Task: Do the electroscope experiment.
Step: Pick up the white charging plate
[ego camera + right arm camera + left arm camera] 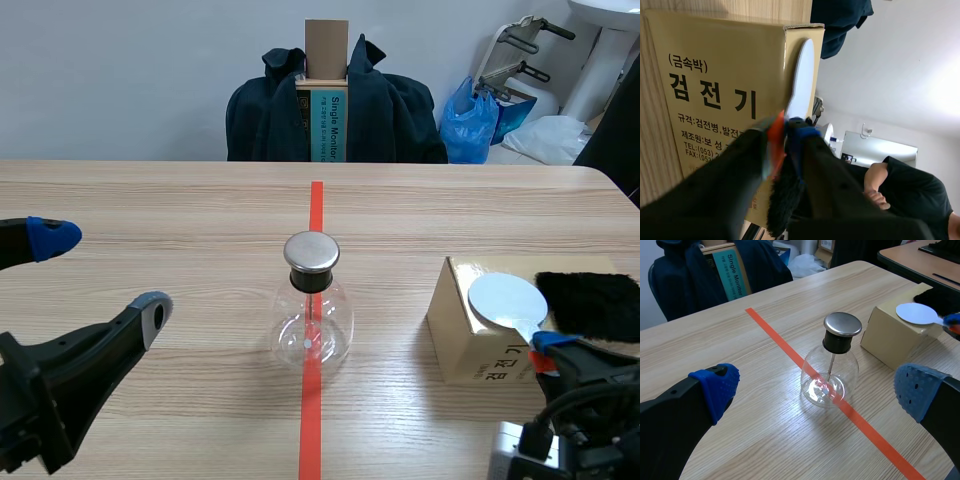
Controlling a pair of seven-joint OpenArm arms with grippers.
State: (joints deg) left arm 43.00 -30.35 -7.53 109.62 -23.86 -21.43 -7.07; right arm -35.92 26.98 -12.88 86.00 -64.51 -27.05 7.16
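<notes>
The electroscope, a clear glass flask with a metal cap, stands on the red tape line at the table's middle. In the left wrist view the flask is ahead of my left gripper, between its wide-apart blue pads. My left gripper is open and holds nothing. A white disc lies on a cardboard box at the right. My right gripper is shut on the disc's white handle, with the white disc flat against the box.
A black fur cloth lies on the right part of the box. Behind the table's far edge stands a chair draped with a dark jacket, and a blue bag. A person's arm shows beyond my right gripper.
</notes>
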